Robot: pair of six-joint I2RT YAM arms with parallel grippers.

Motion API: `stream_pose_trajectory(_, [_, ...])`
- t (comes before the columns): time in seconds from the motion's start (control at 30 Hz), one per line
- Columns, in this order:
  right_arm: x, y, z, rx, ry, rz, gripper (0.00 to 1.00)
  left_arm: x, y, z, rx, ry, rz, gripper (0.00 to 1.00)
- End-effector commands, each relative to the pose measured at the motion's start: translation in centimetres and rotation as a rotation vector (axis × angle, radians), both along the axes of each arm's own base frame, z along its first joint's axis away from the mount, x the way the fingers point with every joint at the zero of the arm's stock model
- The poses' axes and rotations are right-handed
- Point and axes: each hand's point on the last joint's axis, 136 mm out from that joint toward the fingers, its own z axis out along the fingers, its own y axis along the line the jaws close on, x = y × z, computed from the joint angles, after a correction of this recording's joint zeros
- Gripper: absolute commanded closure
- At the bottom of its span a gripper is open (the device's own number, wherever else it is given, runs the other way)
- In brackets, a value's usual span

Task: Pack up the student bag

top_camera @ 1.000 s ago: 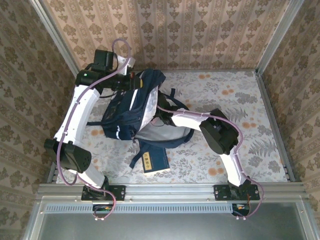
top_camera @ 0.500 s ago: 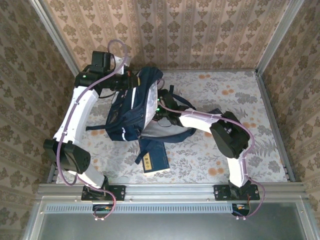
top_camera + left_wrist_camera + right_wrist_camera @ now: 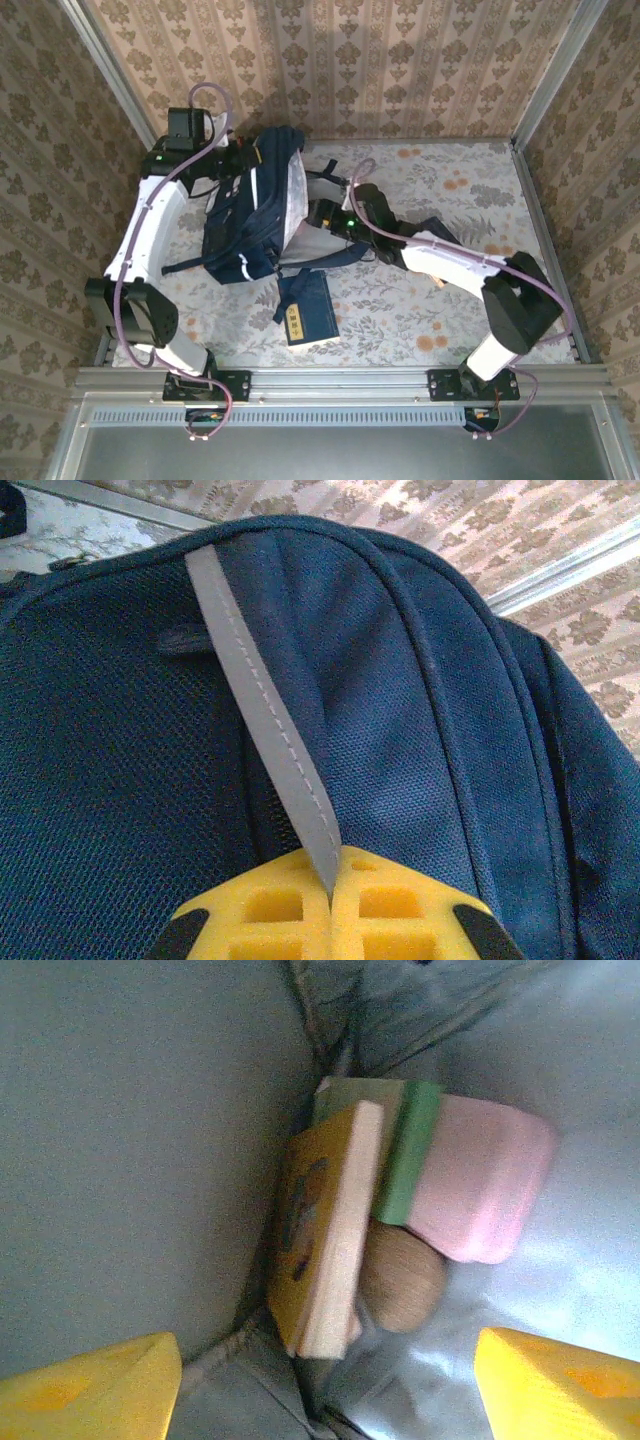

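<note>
Seen from above, the navy student bag [image 3: 250,215] is propped up in the upper left part of the flower-patterned table [image 3: 480,200], its top edge towards the back wall and its pale lining open on the right-hand side. The left gripper [image 3: 246,160] meets the bag at its upper left corner, while the right gripper [image 3: 322,215] reaches in from the right at the bag's mouth. A flat navy booklet [image 3: 308,310] with a yellow label lies on the table just below the bag, lower centre of the frame. From the left wrist, the yellow fingers of the left gripper [image 3: 330,885] press together at the bottom edge, pinching a grey strip [image 3: 262,705] that runs diagonally up the bag's [image 3: 110,780] dark mesh fabric. From the right wrist, the right gripper [image 3: 325,1385] has its yellow fingertips [image 3: 90,1385] wide apart in the two lower corners, holding nothing, inside the bag's grey lining [image 3: 130,1140]. Between them, at centre, a yellow-covered book [image 3: 325,1230] stands on edge, with a pink block [image 3: 480,1195] banded in green touching it to the right and a wooden ball [image 3: 402,1275] tucked below the block.
</note>
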Motion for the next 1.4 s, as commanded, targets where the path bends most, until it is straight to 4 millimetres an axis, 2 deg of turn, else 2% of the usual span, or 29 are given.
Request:
stream_pose_trajectory(0.0, [-0.6, -2.5, 1.2, -0.035, -0.065, -0.070, 0.23, 4.6, 0.9, 1.8, -0.019, -0.103, 0.068, 0.98])
stream_pose_trajectory(0.13, [-1.8, -4.6, 0.2, -0.106, -0.057, -0.105, 0.24, 7.0, 0.5, 0.0, -0.015, -0.071, 0.074, 0.98])
stream_pose_trajectory(0.27, [-3.1, -6.3, -0.5, -0.152, -0.068, -0.116, 0.24, 8.2, -0.1, -1.9, -0.001, -0.024, 0.064, 0.97])
stream_pose_trajectory(0.4, [-4.2, -7.7, -1.8, -0.227, -0.053, -0.116, 0.25, 7.6, -1.4, -4.9, 0.029, 0.036, 0.034, 0.93])
stream_pose_trajectory(0.5, [-4.6, -8.3, -2.8, -0.273, -0.037, -0.107, 0.26, 6.9, -1.8, -6.5, 0.029, 0.071, 0.031, 0.84])
stream_pose_trajectory(0.57, [-4.8, -8.2, -3.0, -0.282, -0.037, -0.081, 0.27, 6.4, -2.1, -6.4, 0.015, 0.076, 0.026, 0.78])
stream_pose_trajectory(0.67, [-5.6, -7.2, -3.2, -0.282, -0.032, 0.005, 0.28, 5.1, -2.2, -5.3, 0.008, 0.056, 0.018, 0.67])
stream_pose_trajectory(0.8, [-6.6, -6.4, -3.9, -0.319, -0.004, 0.097, 0.29, 2.5, -2.0, -3.9, -0.012, 0.045, 0.005, 0.62])
stream_pose_trajectory(0.97, [-7.6, -6.4, -4.5, -0.356, 0.013, 0.142, 0.27, -2.6, -1.7, -4.3, -0.025, 0.045, 0.005, 0.56])
stream_pose_trajectory(1.1, [-8.8, -5.3, -5.4, -0.381, 0.027, 0.209, 0.26, -7.4, -1.8, -7.3, -0.002, 0.083, -0.009, 0.53])
stream_pose_trajectory(1.23, [-10.2, -4.2, -6.6, -0.359, 0.066, 0.276, 0.25, -12.6, -2.1, -11.6, 0.002, 0.160, -0.035, 0.52])
stream_pose_trajectory(1.37, [-11.1, -3.3, -8.0, -0.297, 0.145, 0.310, 0.25, -16.6, -2.2, -15.3, 0.016, 0.220, -0.048, 0.51])
